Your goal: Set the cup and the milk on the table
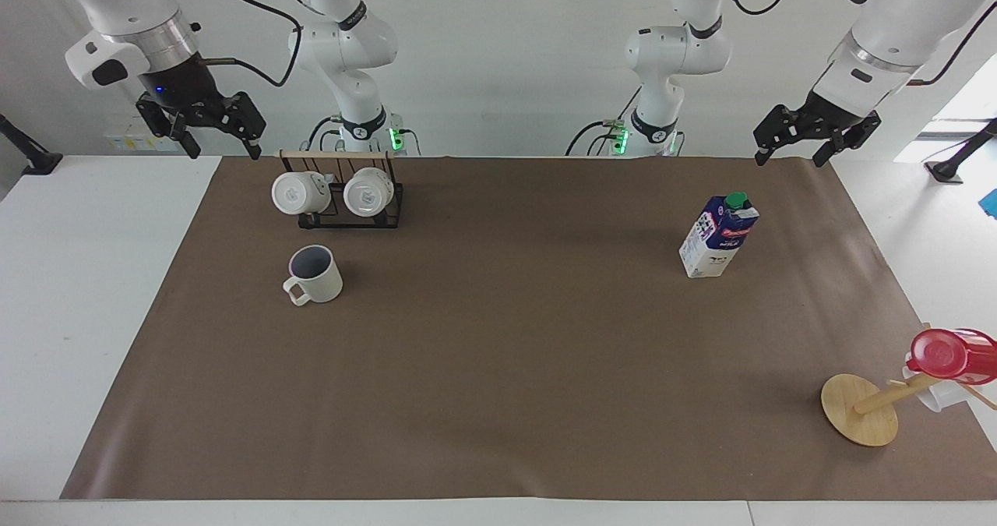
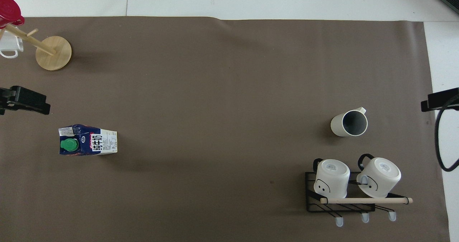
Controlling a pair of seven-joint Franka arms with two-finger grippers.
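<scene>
The cup (image 1: pixel 315 274) stands upright on the brown paper of the table (image 1: pixel 506 370), just farther from the robots than the mug rack; it also shows in the overhead view (image 2: pixel 349 123). The milk (image 1: pixel 718 235) stands upright on the paper toward the left arm's end, also in the overhead view (image 2: pixel 88 144). My right gripper (image 1: pixel 222 152) is open and empty, raised over the paper's edge beside the rack. My left gripper (image 1: pixel 788 160) is open and empty, raised over the paper's corner by the milk. Neither touches anything.
A black wire rack (image 1: pixel 350 199) with two white mugs stands nearer the robots than the cup. A wooden mug tree (image 1: pixel 861 409) with a red plastic cup (image 1: pixel 946 354) stands at the left arm's end, farther out.
</scene>
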